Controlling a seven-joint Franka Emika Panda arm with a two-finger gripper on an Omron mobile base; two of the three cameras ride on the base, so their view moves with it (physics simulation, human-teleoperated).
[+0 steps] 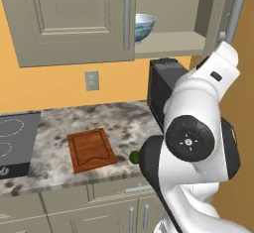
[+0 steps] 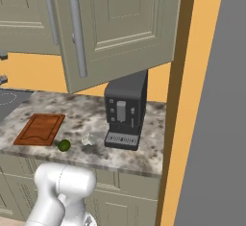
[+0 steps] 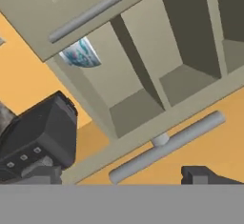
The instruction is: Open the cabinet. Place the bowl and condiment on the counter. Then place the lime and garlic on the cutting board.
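The cabinet (image 1: 74,19) has its left door shut and its right door swung open (image 2: 120,28). Inside on the shelf sits the blue-patterned bowl (image 1: 144,26), which appears in the hand view as the bowl (image 3: 81,54) at upper left. The condiment is out of view. My gripper (image 3: 121,179) is open and holds nothing. It points up at the cabinet's inside, just below the open door's bar handle (image 3: 167,144). On the counter (image 2: 96,119) lie the cutting board (image 1: 92,149), the lime (image 2: 64,145) by its right corner, and the whitish garlic (image 2: 88,139) beside the lime.
A black coffee machine (image 2: 126,109) stands on the counter under the open door, near the wall. A black stovetop (image 1: 15,143) lies at the counter's left end. My arm (image 1: 193,143) rises at the counter's right front. A tall grey wall (image 2: 216,124) bounds the right side.
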